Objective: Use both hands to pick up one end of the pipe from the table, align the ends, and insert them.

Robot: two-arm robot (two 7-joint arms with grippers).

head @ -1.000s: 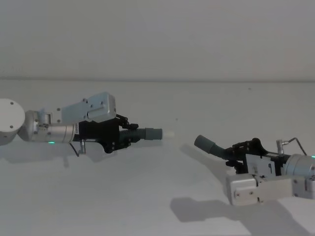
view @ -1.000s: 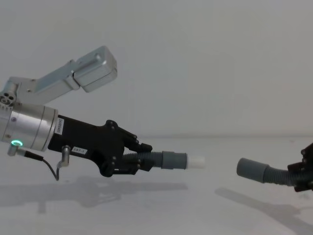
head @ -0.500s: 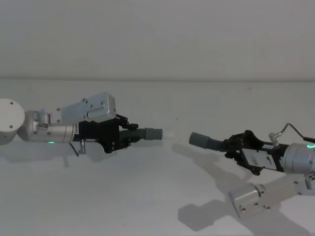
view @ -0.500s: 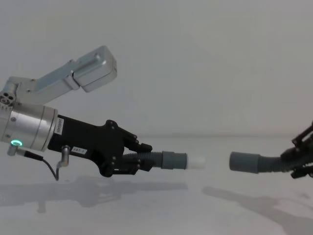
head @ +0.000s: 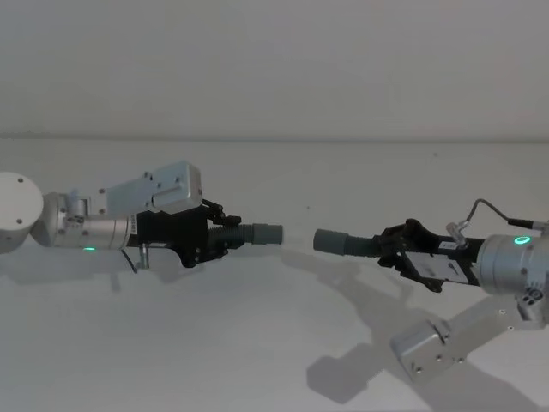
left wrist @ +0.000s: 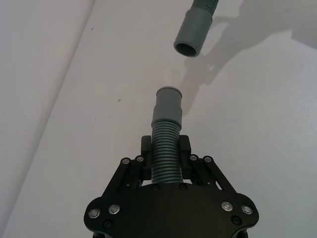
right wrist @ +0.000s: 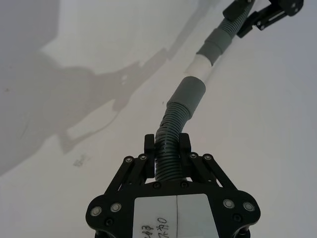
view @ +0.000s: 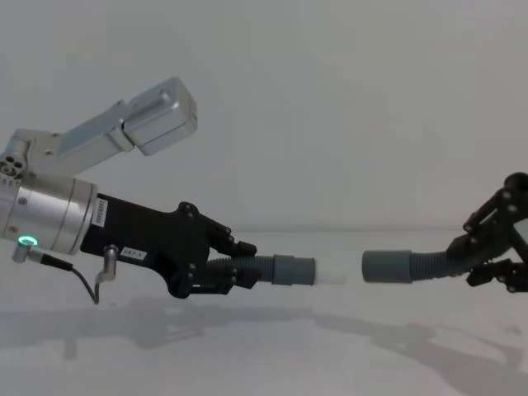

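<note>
A ribbed hose piece [view: 247, 272] is clamped in the left tool [view: 216, 266], another [view: 429, 266] in the right tool [view: 487, 257]; the cuffs are faced just apart above the surface [view: 272, 363].

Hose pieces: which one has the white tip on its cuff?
The hose piece in the left gripper: its cuff ends in a narrower white tip. The right gripper's piece ends in a plain open grey cuff.

Left claw [head: 225, 239] and right claw [head: 388, 252] clamped, facing, apart.

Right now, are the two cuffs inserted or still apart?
Apart. In the chest view a gap of bare table separates the white tip on the left hand's pipe from the open cuff held by the right hand.
</note>
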